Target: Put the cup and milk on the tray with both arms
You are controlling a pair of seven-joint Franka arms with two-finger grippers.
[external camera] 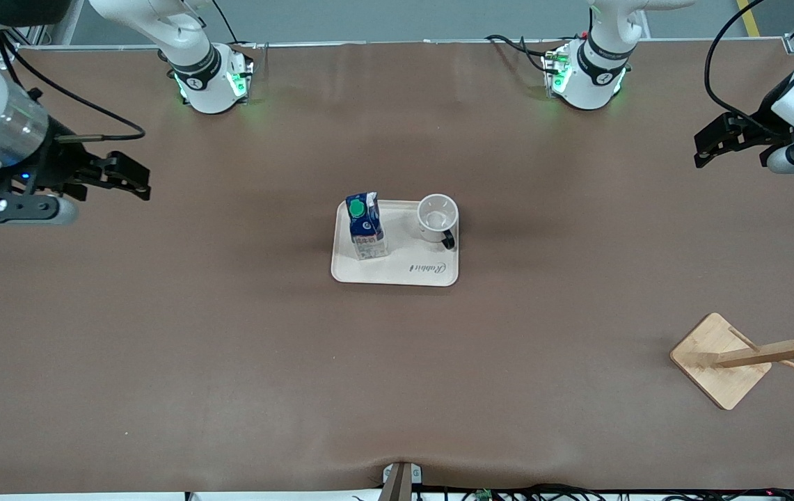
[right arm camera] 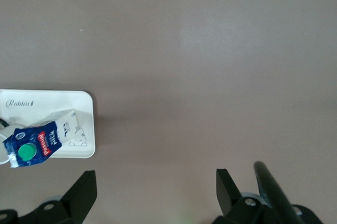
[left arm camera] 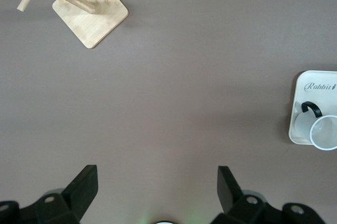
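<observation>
The cream tray (external camera: 397,270) lies in the middle of the table. On it the milk (external camera: 366,226) stands upright toward the right arm's end, green cap up. The white cup (external camera: 436,217) stands upright beside it toward the left arm's end, its black handle facing the front camera. My right gripper (external camera: 138,182) hangs open and empty over bare table at the right arm's end. My left gripper (external camera: 706,147) hangs open and empty over the left arm's end. The left wrist view shows its gripper (left arm camera: 157,183), the tray (left arm camera: 310,98) and the cup (left arm camera: 324,132). The right wrist view shows its gripper (right arm camera: 156,184), the tray (right arm camera: 63,102) and the milk (right arm camera: 38,143).
A bamboo rack (external camera: 722,360) with a square base and pegs sits near the front camera at the left arm's end, also in the left wrist view as the rack (left arm camera: 90,9). Brown mat covers the table around the tray. A black cable (right arm camera: 274,192) crosses the right wrist view.
</observation>
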